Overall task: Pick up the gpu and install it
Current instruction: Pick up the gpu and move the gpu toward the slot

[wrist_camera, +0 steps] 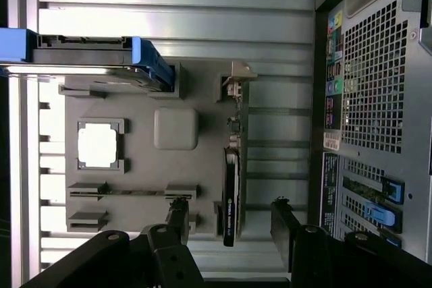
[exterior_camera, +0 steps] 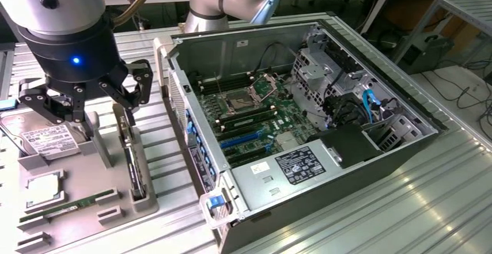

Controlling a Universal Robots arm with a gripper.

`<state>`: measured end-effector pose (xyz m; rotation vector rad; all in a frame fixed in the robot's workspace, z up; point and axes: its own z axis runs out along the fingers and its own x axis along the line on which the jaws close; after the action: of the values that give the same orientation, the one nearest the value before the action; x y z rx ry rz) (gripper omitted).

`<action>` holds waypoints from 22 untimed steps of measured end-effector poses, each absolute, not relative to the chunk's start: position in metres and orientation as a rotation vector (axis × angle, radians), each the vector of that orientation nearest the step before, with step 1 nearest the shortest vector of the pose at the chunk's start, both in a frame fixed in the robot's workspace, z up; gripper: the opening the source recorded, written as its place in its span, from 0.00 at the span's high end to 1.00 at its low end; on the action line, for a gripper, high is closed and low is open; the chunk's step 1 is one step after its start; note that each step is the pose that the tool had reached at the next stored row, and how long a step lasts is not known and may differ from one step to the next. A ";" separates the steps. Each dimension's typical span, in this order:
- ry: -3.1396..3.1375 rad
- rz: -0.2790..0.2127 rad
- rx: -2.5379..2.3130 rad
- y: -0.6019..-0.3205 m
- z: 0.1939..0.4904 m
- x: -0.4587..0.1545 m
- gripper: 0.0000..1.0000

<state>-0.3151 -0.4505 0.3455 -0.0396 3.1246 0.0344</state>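
Ribbed aluminium forms the tabletop [exterior_camera: 400, 208], which carries an open computer case [exterior_camera: 223, 52] lying on its side with the motherboard facing up. To the exterior view's left of the case, the black and silver arm [exterior_camera: 65, 35] hangs over a grey holder tray [exterior_camera: 84, 185]. Its jaws are spread wide and hold nothing. In the wrist view one jaw stands on each side of the gpu [wrist_camera: 230, 197], both clear of it. The gpu [exterior_camera: 137, 173] stands on its long edge in a slot along the tray's side nearest the case. A hard drive [exterior_camera: 42, 139] with a white label leans at the tray's far end. Nearer the camera a square processor chip [exterior_camera: 42, 188] and a slim green RAM stick [exterior_camera: 73, 203] lie in their own recesses.
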 end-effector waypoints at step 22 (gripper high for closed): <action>3.125 0.034 -0.040 -0.451 0.331 -0.315 0.39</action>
<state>-0.3151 -0.4505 0.3313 -0.0396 3.1246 0.0339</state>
